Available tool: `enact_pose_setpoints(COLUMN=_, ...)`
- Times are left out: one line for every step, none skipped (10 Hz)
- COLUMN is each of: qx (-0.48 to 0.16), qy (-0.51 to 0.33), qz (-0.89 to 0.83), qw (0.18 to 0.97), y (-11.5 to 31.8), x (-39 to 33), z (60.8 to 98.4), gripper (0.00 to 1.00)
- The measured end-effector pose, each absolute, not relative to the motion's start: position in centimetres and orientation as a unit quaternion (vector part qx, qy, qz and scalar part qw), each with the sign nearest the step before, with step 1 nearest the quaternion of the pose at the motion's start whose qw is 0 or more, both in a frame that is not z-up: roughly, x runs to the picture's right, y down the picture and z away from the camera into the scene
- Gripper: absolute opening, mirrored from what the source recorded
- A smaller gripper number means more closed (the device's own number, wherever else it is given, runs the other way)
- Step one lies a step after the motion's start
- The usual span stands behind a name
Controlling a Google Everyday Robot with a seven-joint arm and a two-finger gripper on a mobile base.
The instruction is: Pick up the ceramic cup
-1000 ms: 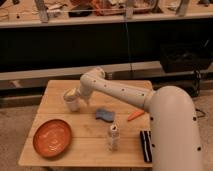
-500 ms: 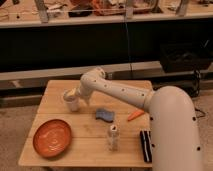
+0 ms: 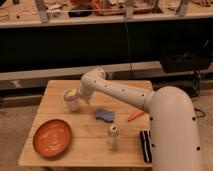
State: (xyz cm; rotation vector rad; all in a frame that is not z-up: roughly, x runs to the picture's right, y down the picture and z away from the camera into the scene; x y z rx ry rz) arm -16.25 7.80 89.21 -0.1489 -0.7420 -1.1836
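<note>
Ceramic cup (image 3: 71, 102) seemingly against hand (image 3: 76, 95)

Light wooden table (image 3: 87, 146). Far-left part: ceramic cup (image 3: 71, 101), upright, off-white. Gripper (image 3: 76, 95) right at the cup's rim, above that same corner. Front-left: orange plate (image 3: 52, 138), well apart from the cup. Centre: blue sponge-like pad (image 3: 105, 115), lying flat. Just right of it: small orange carrot-shaped item (image 3: 135, 116), lying at an angle. Front-centre: pale-capped shaker bottle (image 3: 113, 137), upright. Front-right edge: flat black object (image 3: 145, 145), beside the robot body (image 3: 172, 130).
</note>
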Motion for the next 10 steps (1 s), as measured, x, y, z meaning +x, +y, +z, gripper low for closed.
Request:
enact_pose_setpoints(qx=-0.069, qy=-0.342, qz=-0.545, qw=0.763, y=7.85, x=-16.21, z=89.24, gripper=0.80)
enact_pose_setpoints(qx=-0.069, qy=-0.342, qz=-0.545, qw=0.763, y=7.92, x=-16.20, z=89.27, gripper=0.80)
enact_pose_setpoints(qx=-0.069, qy=-0.342, qz=-0.545, qw=0.762, y=7.93, x=-16.19, z=89.27, gripper=0.80)
enact_pose_setpoints(qx=-0.069, qy=-0.342, qz=-0.545, qw=0.762, y=7.95, x=-16.20, z=89.28, gripper=0.80)
enact_pose_setpoints(qx=-0.069, qy=-0.343, qz=-0.545, qw=0.762, y=8.01, x=-16.17, z=89.31, gripper=0.80)
enact_pose_setpoints(qx=-0.069, qy=-0.343, qz=-0.546, qw=0.761, y=8.04, x=-16.18, z=89.29, gripper=0.80)
enact_pose_setpoints(qx=-0.069, qy=-0.343, qz=-0.546, qw=0.761, y=8.05, x=-16.15, z=89.30, gripper=0.80)
enact_pose_setpoints(qx=-0.069, qy=-0.344, qz=-0.546, qw=0.761, y=8.10, x=-16.13, z=89.31, gripper=0.80)
enact_pose_setpoints(qx=-0.069, qy=-0.344, qz=-0.546, qw=0.761, y=8.17, x=-16.13, z=89.33, gripper=0.80)
enact_pose_setpoints(qx=-0.069, qy=-0.344, qz=-0.547, qw=0.760, y=8.19, x=-16.12, z=89.32, gripper=0.80)
